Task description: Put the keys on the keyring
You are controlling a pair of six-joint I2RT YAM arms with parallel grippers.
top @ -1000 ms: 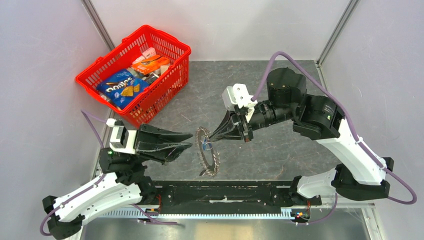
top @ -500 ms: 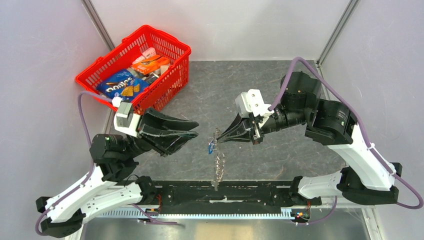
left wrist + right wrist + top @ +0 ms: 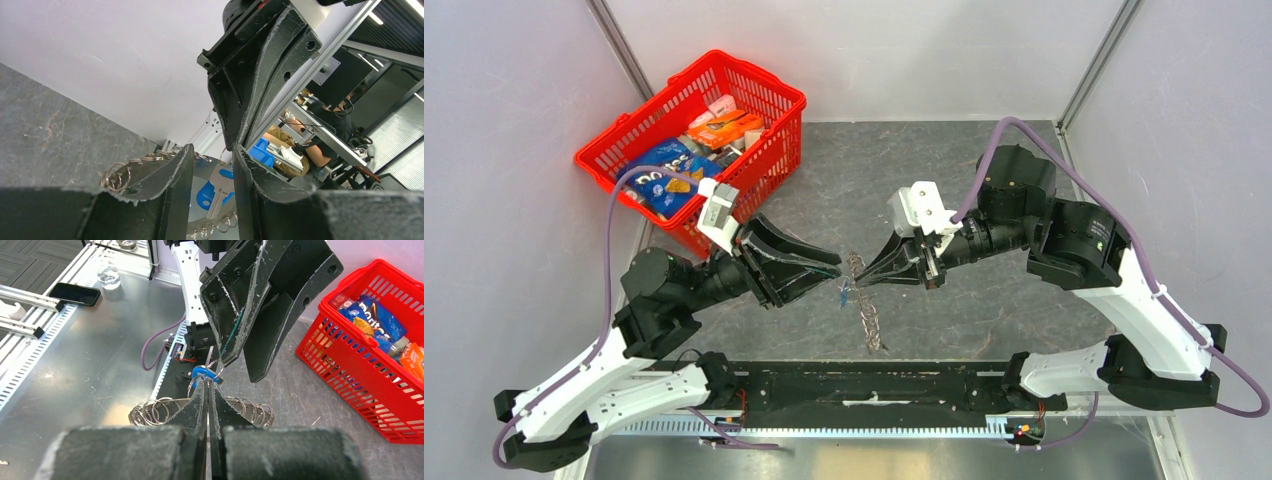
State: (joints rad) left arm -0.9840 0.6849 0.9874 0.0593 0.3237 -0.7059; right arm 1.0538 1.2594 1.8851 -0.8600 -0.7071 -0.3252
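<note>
The grey table (image 3: 984, 180) lies beneath both pincers. A red basket (image 3: 754, 175) of packets stands behind the left pincer (image 3: 832, 275), on its outer side. The two pincers point at each other, tips nearly meeting above the table. The right pincer (image 3: 856, 281) is clamped tight on the keyring (image 3: 869, 320), which dangles from its tips as a silvery hoop drooping toward the arms' bases. The left pincer's jaws stand apart, with nothing visibly pinched. The blue-headed key (image 3: 202, 373) sits right at the right pincer's fingertips, and the left wrist view shows it through the gap between the left pincer's fingers.
</note>
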